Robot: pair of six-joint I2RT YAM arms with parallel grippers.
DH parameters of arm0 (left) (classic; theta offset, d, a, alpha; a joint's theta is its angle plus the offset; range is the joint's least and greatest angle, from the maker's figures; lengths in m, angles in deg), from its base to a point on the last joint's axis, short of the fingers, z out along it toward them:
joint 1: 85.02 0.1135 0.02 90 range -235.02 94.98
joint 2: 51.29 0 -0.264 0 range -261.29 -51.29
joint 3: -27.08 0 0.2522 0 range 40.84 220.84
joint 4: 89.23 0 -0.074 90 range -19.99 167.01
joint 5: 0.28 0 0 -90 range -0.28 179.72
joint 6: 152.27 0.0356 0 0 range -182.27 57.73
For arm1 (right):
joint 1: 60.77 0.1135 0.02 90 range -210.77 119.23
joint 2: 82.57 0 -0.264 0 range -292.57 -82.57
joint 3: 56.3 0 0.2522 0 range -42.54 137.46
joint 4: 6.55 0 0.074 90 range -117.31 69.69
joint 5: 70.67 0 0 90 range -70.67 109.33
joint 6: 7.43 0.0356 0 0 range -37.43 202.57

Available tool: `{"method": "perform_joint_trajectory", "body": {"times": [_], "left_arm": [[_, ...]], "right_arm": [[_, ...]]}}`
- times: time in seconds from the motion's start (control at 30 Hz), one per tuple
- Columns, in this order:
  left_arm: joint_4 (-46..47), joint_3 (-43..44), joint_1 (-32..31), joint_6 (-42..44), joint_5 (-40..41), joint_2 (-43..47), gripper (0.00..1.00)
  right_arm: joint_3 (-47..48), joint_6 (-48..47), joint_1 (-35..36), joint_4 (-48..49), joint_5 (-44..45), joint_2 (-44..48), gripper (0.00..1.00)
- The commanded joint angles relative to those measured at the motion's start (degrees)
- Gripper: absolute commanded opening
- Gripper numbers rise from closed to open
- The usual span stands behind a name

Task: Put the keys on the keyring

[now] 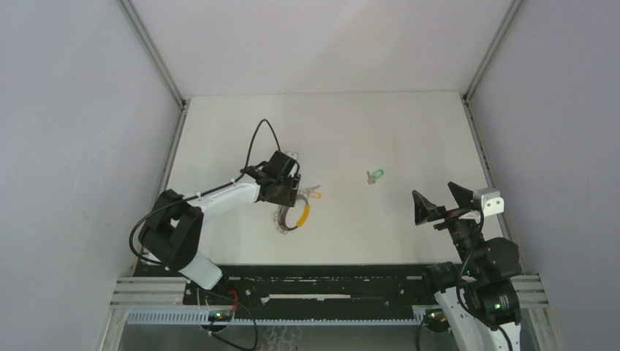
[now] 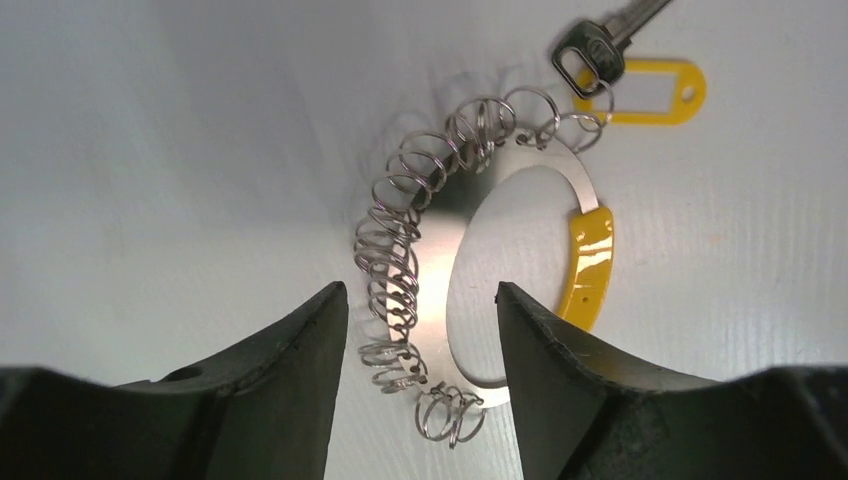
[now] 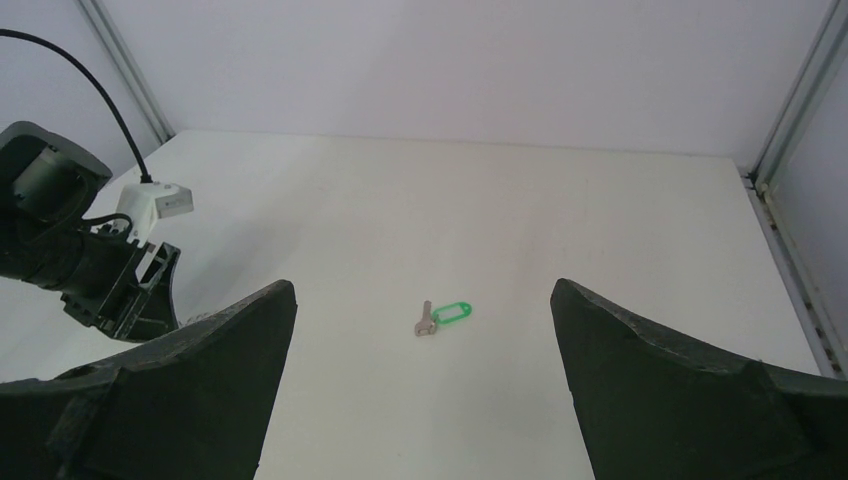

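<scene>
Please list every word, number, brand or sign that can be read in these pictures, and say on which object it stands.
No text can be read in any view.
Yellow plastic key tag: its white label window looks blank.
Dark-headed metal key: no legible marking.
Green plastic key tag: too small to tell.
Flat grey metal ring: no marking visible.

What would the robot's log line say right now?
left gripper: open over keyring | right gripper: open, empty | yellow key: beside keyring | green key: lying alone
</scene>
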Motion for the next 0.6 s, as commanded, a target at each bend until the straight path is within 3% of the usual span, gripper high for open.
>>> {"method": "perform_joint_trajectory", "body": {"times": [0.0,0.37,0.57], "left_arm": [[1.83,3.77,2.14,0.68,-1.13,-1.57,0.63],[6.38,0.79,5.44,0.27,-7.42,-0.75,0.66],[6.13,1.67,5.44,1.40,-6.09,-3.20,0.66]], "right_arm": [[0.15,-0.61,0.79,2.16,-0.21,-0.53,1.00],[0.15,-0.60,1.98,2.17,-0.64,-0.02,1.00],[0.15,-0.59,2.23,2.31,-0.25,1.01,1.00]]}}
